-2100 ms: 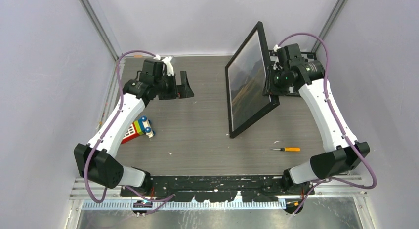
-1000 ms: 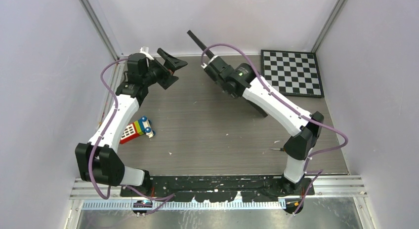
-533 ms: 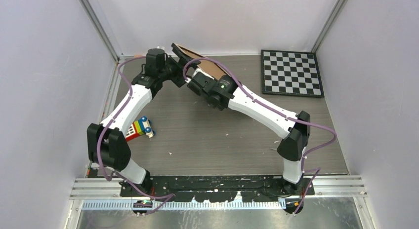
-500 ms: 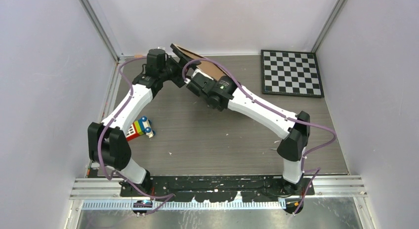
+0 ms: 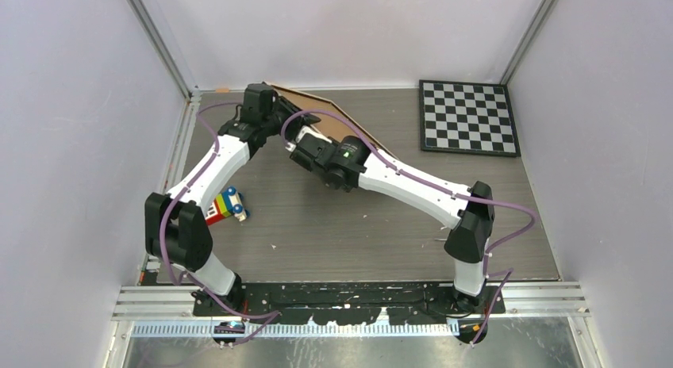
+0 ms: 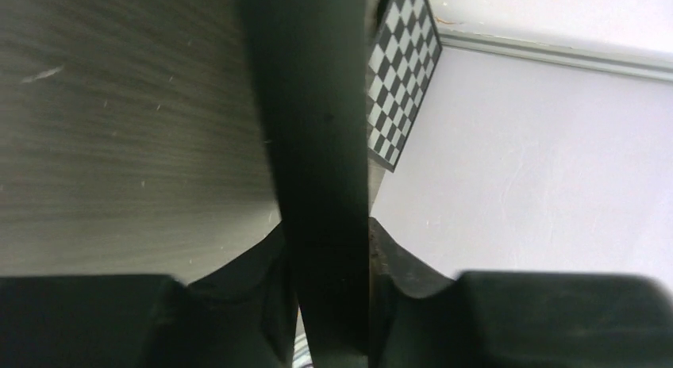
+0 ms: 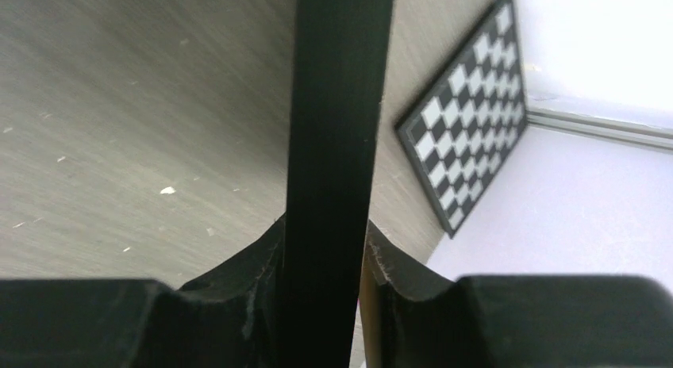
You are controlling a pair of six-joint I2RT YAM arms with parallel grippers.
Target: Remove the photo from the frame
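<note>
My left gripper is clenched on the frame. Its thin black edge runs up between my fingers, which press on it from both sides. My right gripper grasps the same rim further along, toward the checkered board, with the black bar pinched the same way.

The frame hangs tilted above the desk, to the left of the checkered board and well apart from it, with its brown back turned up. I cannot see the photo. I judge it sits inside, under that brown board and facing down.

The frame looks stiff but thin and wide, so I expect it to be light and to swing or twist if I hold it at one spot only. Two holds on the rim suit it. Its front is glossy, probably slippery and easy to crack or scratch, so I would keep my fingers on the rim and off the pane.

I take the photo to be a limp sheet that creases easily. Once the back is open, I would lift it by a corner of its border and not pinch the middle.
</note>
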